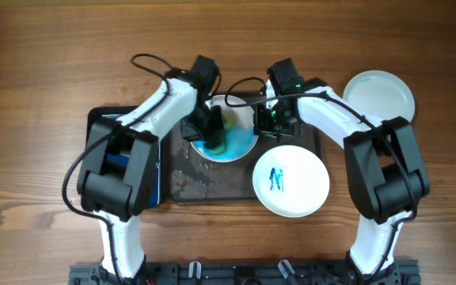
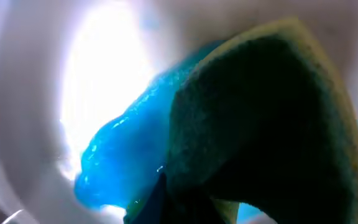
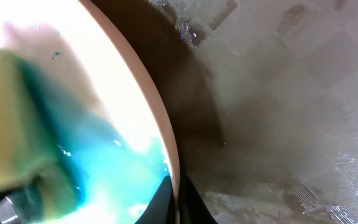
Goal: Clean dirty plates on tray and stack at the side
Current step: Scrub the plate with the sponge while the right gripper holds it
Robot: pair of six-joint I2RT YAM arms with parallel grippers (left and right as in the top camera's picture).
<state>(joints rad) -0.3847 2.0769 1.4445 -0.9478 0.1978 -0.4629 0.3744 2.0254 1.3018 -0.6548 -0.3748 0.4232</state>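
we count three round shallow white plates | nearest: scribbled plate [image 1: 295, 184] overlapping the right corner of the wet dark grey tray [image 1: 204, 180] | on tray: smeared plate [image 1: 242, 141], glossy blue film | left tool [image 1: 212, 136] clamped on one yellow-green sponge [image 2: 266, 124] there | right tool [image 1: 275, 125] at its rim, we cannot tell its grip | farthest: plain plate [image 1: 379, 95] on wooden table [image 1: 38, 79]

The brown wooden table [image 1: 38, 79] carries the dark grey tray [image 1: 204, 184] at centre. One plain white plate [image 1: 379, 96] lies near the tray's far right corner.
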